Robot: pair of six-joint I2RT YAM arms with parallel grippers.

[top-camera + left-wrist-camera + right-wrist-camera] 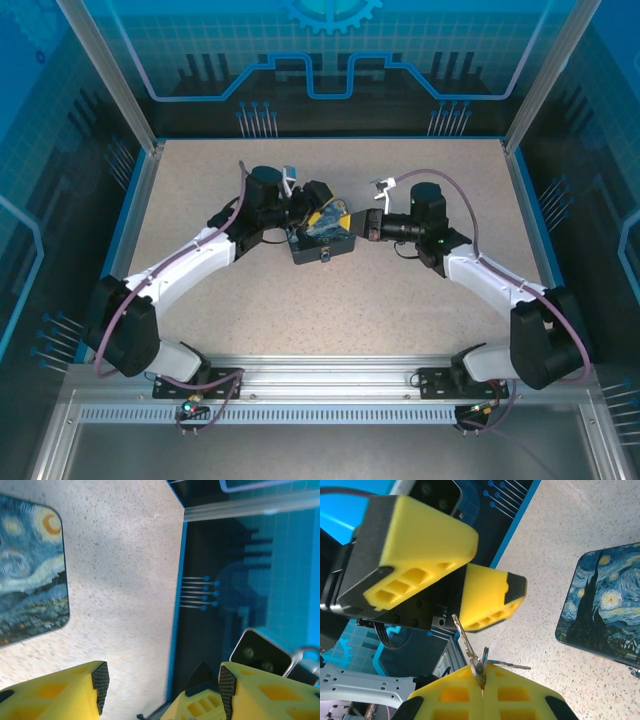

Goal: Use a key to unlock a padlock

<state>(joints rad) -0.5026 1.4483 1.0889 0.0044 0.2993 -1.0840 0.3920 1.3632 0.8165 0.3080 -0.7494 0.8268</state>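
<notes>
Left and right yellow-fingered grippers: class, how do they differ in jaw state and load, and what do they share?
The left gripper has its jaws apart; the right gripper has them pressed together. The left gripper holds nothing; the right gripper pinches a small thin metal key. Both are yellow-fingered and sit by the rectangular Starry Night tin.

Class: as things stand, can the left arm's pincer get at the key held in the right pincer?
Probably yes. The left pincer is open and close to the key, whose blade sticks out of the shut right pincer toward it, nothing between. The Starry Night tin lies aside.
</notes>
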